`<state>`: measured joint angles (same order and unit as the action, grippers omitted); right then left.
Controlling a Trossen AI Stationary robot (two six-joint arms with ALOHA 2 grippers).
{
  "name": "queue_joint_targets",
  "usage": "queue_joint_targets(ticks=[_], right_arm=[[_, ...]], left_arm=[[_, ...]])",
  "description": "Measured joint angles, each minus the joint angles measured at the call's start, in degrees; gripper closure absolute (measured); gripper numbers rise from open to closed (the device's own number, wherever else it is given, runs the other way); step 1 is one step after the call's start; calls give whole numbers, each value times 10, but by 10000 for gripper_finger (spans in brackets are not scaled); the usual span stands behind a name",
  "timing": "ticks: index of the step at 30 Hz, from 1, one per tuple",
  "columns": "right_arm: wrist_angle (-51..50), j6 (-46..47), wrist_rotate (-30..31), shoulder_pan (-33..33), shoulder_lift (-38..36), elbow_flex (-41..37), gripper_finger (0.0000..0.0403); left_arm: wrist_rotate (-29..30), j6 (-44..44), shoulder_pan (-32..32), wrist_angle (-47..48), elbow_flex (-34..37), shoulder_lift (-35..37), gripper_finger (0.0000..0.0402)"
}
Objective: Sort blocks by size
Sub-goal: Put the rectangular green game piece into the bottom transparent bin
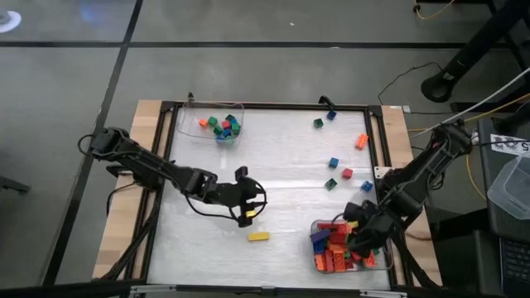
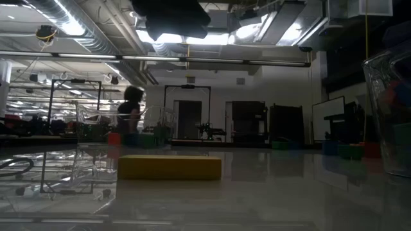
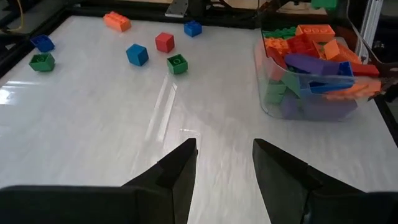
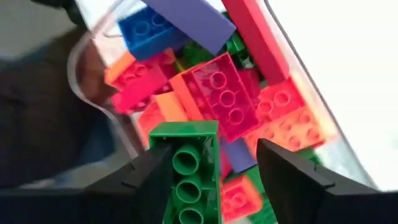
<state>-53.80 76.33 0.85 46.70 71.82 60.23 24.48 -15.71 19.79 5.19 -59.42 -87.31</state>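
Observation:
My right gripper [image 1: 358, 240] hangs open over the clear tray [image 1: 321, 225] of long blocks at the near right. In the right wrist view a long green block [image 4: 189, 168] stands on end between its fingers [image 4: 213, 149], hollow underside showing, above the pile. My left gripper [image 1: 248, 203] is open over bare table near the middle, and nothing is between its fingers [image 3: 224, 146]. A long yellow block [image 1: 258, 236] lies flat just nearer than it. Several small loose blocks [image 1: 334, 162] lie on the table's right half. My right gripper has the green block's long side [image 4: 163, 177] right beside one finger [image 4: 146, 180]. I cannot tell whether they touch. The other finger [image 4: 286, 180] stands clear of the block, with a wide gap between them.
A second clear tray [image 1: 238, 109] holding small cubes stands at the far left. A black frame [image 1: 273, 106] runs around the white work surface. In the left wrist view, loose cubes [image 3: 137, 54] and an orange block [image 3: 116, 21] lie ahead, with the full tray [image 3: 267, 93] to one side.

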Motion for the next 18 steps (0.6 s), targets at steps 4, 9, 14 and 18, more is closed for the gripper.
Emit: queue_joint_targets(ticks=[4,9,14,18], right_arm=[[-3,-83,12,2,32,0,176],[-9,-118,31,2,70,0,175],[-1,-122,-13,-4,104,0,175],[2,-122,-24,-25,109,0,175]], left_arm=[[-1,-4,6,5,0,0,257],[-1,-11,12,4,0,0,257],[0,-47,13,-65,0,-17,257],[-3,-1,13,-265,0,-84,257]])
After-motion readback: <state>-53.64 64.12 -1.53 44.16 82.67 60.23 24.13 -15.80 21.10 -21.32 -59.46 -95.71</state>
